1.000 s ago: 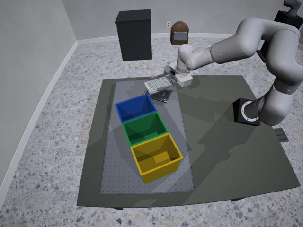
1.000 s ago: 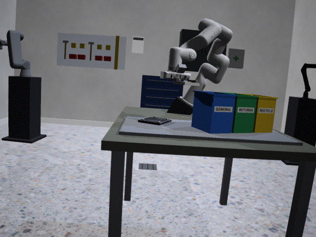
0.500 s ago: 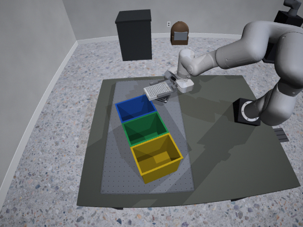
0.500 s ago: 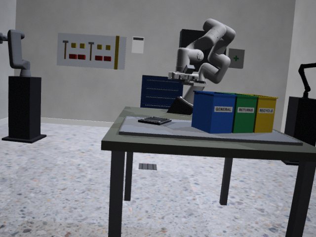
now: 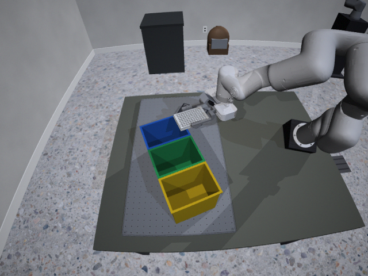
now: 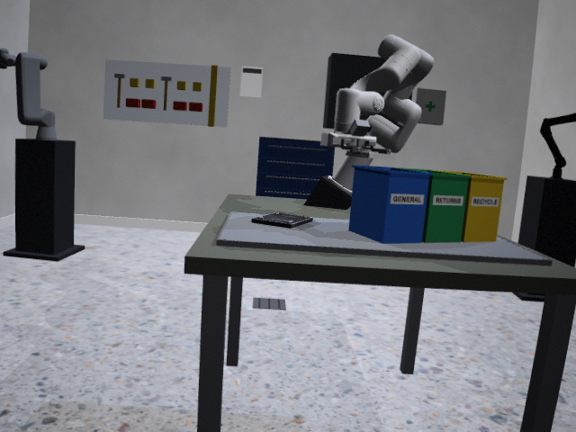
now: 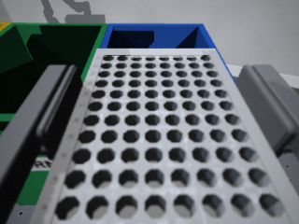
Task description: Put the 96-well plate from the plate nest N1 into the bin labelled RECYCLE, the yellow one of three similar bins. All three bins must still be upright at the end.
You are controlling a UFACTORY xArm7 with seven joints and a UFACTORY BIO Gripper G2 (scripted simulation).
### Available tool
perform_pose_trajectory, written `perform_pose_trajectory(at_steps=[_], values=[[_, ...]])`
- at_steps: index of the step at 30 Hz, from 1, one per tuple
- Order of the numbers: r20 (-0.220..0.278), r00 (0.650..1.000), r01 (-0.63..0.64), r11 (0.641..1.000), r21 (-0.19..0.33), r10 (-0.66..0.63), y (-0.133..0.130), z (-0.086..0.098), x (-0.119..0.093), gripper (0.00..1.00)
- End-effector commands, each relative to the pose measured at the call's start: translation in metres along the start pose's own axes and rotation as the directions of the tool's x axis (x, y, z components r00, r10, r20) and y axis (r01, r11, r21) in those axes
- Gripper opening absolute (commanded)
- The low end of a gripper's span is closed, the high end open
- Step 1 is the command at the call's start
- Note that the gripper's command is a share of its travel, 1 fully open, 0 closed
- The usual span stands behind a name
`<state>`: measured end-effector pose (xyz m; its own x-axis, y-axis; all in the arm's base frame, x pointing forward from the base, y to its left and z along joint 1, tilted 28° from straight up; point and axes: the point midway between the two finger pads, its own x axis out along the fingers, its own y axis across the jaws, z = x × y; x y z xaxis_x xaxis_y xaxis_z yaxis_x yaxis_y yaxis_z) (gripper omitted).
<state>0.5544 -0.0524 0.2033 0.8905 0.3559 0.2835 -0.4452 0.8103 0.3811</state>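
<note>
The hand [image 5: 197, 117] [image 6: 358, 149] [image 7: 161, 117] is clamped on the white 96-well plate [image 5: 191, 118] [image 6: 349, 138] [image 7: 153, 119], one finger along each long side, and holds it up in the air with its wells facing up. Seen from the top, the plate's outer end overlaps the near corner of the blue bin [image 5: 164, 142] [image 6: 388, 204] [image 7: 156, 29], whose label reads GENERAL. The green bin [image 5: 176, 171] [image 6: 446, 209] [image 7: 106, 39], marked RETURNS, stands between the blue one and the yellow bin [image 5: 194, 206] [image 6: 483, 209] [image 7: 4, 25], marked RECYCLE. All three are upright in a row on a grey perforated board [image 5: 142, 219] [image 6: 279, 239], which lies on the desk [image 5: 267, 207] [image 6: 288, 272]. The plate is well apart from the yellow bin. The dark plate nest [image 5: 184, 106] [image 6: 282, 218] sits on the board beyond the blue bin, with no plate in it.

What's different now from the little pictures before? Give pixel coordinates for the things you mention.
The tool [image 5: 194, 117] [image 7: 163, 109] carried the white plate [image 5: 191, 118] [image 7: 156, 112] away from above the black nest [image 6: 282, 219] toward the bins, partly over the blue bin [image 5: 161, 133] [image 6: 391, 204] [image 7: 159, 35]. It's still gripping the plate. All three bins stayed upright and in place.
</note>
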Motion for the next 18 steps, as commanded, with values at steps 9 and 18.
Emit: perform_pose_trajectory(at_steps=[9,18], values=[[0.003,1.0,0.001,1.0,-0.004,-0.001,0.032,0.002,0.016,0.0],[0.003,1.0,0.001,1.0,-0.004,-0.001,0.059,0.001,0.029,0.0]])
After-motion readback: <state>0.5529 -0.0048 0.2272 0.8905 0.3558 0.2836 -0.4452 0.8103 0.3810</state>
